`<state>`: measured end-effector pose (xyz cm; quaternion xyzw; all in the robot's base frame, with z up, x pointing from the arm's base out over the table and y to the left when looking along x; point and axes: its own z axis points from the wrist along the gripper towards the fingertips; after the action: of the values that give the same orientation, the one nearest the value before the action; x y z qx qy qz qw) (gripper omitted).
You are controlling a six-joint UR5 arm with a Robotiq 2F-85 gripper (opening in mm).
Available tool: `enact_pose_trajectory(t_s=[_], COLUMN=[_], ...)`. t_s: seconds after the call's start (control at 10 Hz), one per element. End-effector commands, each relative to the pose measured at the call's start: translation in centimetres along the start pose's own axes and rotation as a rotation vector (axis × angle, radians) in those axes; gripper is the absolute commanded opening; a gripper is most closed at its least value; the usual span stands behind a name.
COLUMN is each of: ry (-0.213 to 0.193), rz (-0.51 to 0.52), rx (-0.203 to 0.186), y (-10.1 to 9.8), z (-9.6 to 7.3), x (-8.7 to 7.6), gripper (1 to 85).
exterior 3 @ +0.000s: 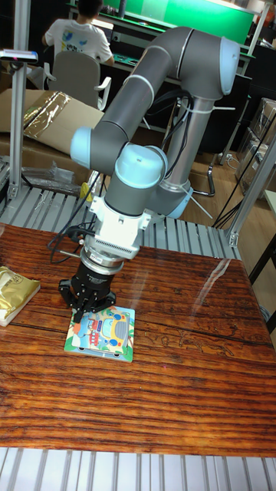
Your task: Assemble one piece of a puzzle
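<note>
You are viewing the gripper (81,313) pressing at the puzzle board (102,331) corner; its hold is seemingly hidden. The piece is probably seating; release is remaining.

This looks like a robot lab. A big grey robot arm (153,84) stands bolted behind a wooden table (184,368). Behind the arm, a person (77,34) sits in a chair by a green screen (199,15).

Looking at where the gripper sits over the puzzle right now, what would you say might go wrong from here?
The black two-finger gripper is down at the left corner of the colourful square cartoon puzzle board, hiding the contact, so a misaligned piece could jam unseen. The board lies loose on the glossy wooden table; sideways push might slide it.
</note>
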<state>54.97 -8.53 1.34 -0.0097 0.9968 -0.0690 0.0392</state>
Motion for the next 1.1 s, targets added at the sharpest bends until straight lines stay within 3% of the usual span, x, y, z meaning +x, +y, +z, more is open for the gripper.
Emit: enact_pose_trajectory(t_s=[0.0, 0.7, 1.0], ry=[-0.018, -0.034, -0.017], rz=[0.004, 0.04, 0.066], rx=[-0.006, -0.005, -0.013], y=[0.1, 1.1, 1.6], z=[0.2, 0.8, 0.5], x=[-0.8, -1.4, -1.0], gripper=[1.3, 1.3, 1.3])
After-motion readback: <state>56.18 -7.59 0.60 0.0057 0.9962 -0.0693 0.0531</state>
